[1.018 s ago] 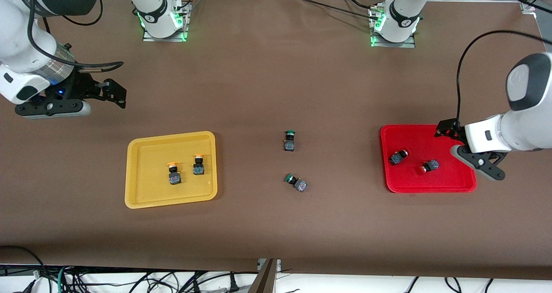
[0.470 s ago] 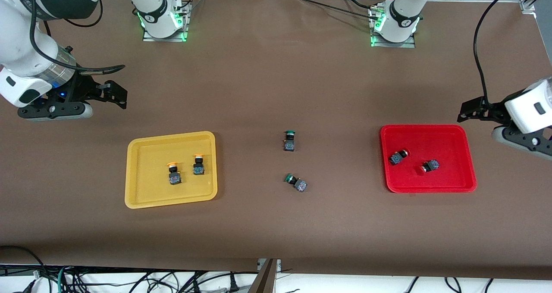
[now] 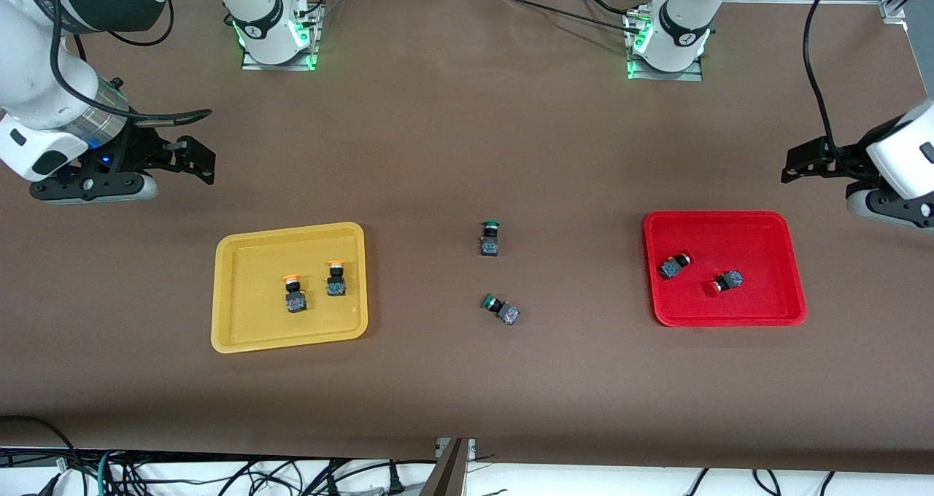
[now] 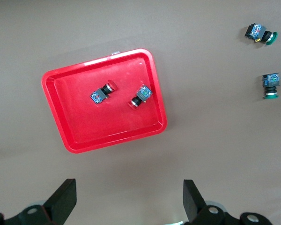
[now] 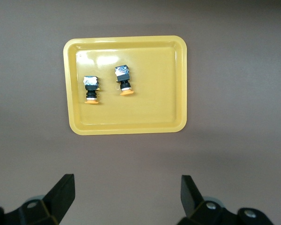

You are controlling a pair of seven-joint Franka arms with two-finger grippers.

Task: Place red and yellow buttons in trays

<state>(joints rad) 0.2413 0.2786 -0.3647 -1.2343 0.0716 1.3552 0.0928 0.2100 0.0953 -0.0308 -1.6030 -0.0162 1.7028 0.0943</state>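
Observation:
Two orange-yellow-capped buttons (image 3: 294,292) (image 3: 336,279) lie in the yellow tray (image 3: 248,321); the right wrist view shows those buttons (image 5: 91,89) (image 5: 124,79) and that tray (image 5: 154,84) too. Two red-capped buttons (image 3: 674,265) (image 3: 724,282) lie in the red tray (image 3: 762,244), and the left wrist view shows the same tray (image 4: 79,136) and buttons (image 4: 102,93) (image 4: 140,96). My left gripper (image 3: 886,208) (image 4: 129,201) hangs open and empty over bare table off the red tray's corner, at the left arm's end. My right gripper (image 3: 91,188) (image 5: 126,199) hangs open and empty over bare table off the yellow tray's corner.
Two green-capped switches (image 3: 489,238) (image 3: 500,308) lie on the brown table between the trays, the second nearer the front camera. The left wrist view shows these switches (image 4: 261,35) (image 4: 270,85) as well. The arm bases stand along the table's robot edge.
My left gripper has risen well higher, with only a small shift sideways, still open. The right arm has barely shifted. The buttons lie as before.

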